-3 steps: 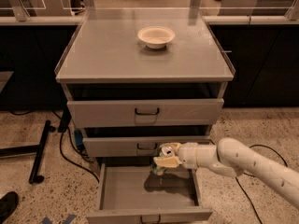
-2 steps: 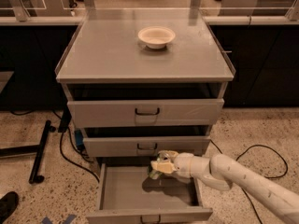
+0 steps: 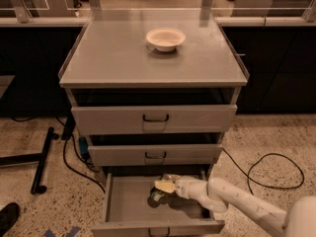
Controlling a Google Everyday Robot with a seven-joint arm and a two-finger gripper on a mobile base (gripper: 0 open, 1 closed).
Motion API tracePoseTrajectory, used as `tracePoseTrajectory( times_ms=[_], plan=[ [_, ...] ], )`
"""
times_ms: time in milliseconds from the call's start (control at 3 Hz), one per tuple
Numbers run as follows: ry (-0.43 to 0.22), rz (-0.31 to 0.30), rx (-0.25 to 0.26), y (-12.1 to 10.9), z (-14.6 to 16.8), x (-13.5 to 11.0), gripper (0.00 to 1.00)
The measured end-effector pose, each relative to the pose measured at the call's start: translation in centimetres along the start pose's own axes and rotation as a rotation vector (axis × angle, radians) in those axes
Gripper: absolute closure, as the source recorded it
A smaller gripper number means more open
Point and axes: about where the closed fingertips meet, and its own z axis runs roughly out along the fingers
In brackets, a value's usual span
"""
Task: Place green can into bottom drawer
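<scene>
The bottom drawer of the grey cabinet is pulled out, showing its flat grey floor. My gripper reaches into it from the right on a white arm. It is shut on the green can, a small dark green shape just below the pale fingertips, low over the drawer floor near the middle. I cannot tell whether the can touches the floor.
A white bowl sits on the cabinet top. The top drawer and middle drawer are slightly open above the arm. Black cables and a stand foot lie left, another cable right.
My gripper has moved down and a little left with the can, from just under the middle drawer's front to deeper inside the bottom drawer.
</scene>
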Motion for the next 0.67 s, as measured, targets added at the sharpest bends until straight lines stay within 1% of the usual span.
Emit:
tracePoseTrajectory(
  times_ms=[333,667],
  plan=[
    [0.025,0.050,-0.001,-1.7,3.3,4.0,1.00],
    [0.062,0.072,-0.016,-3.6,7.0,7.4,1.00]
  ],
)
